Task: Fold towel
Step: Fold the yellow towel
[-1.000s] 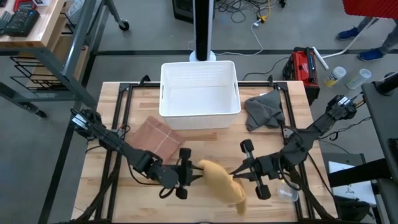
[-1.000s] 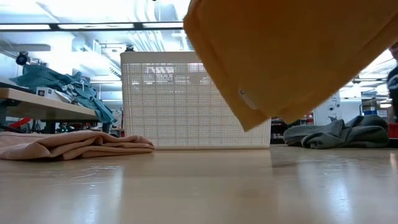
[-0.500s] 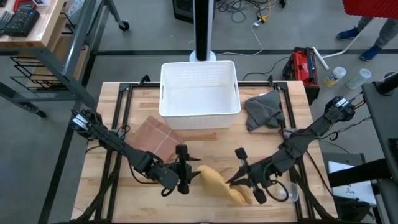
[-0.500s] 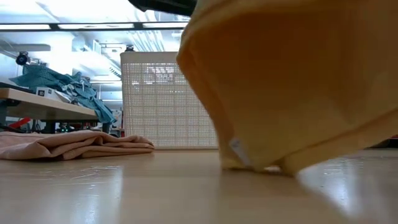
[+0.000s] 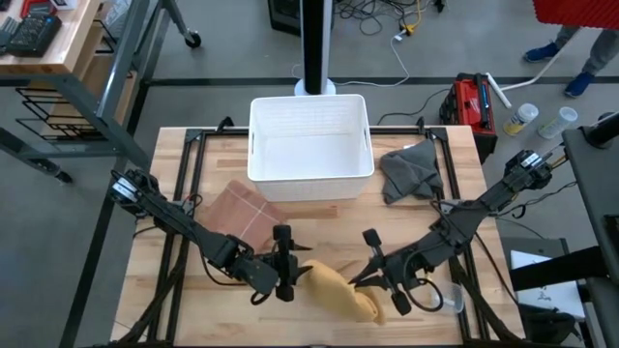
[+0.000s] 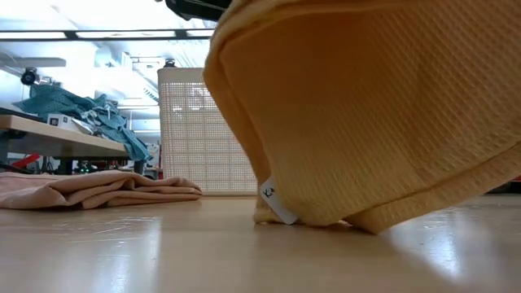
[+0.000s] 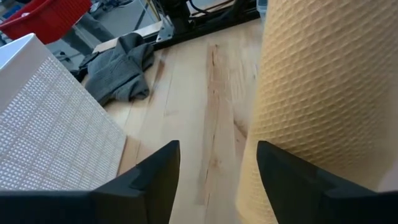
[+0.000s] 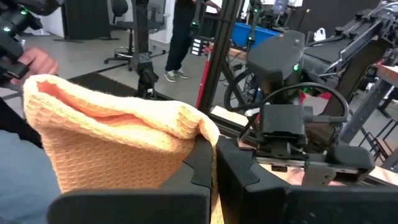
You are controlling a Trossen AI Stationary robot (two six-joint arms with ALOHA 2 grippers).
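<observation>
Wooden table [image 5: 174, 290], yellow towel [image 5: 338, 288] pinched by right hand [image 5: 372, 286], left hand [image 5: 290, 275] open

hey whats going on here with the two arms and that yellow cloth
The robot is working on a yellow towel at the near edge of the wooden table. The right hand is shut on one end of it. The left hand sits at the other end with its fingers open. The towel sags and touches the tabletop. A white basket, a pink folded towel and a grey towel lie farther back.

1 yellow waffle-weave towel [image 5: 340, 290], 1 folded pink cloth [image 5: 244, 214], 1 crumpled grey cloth [image 5: 411, 171], 1 white perforated plastic basket [image 5: 310, 175], 2 dark grippers: left gripper [image 5: 287, 275], right gripper [image 5: 375, 274].
</observation>
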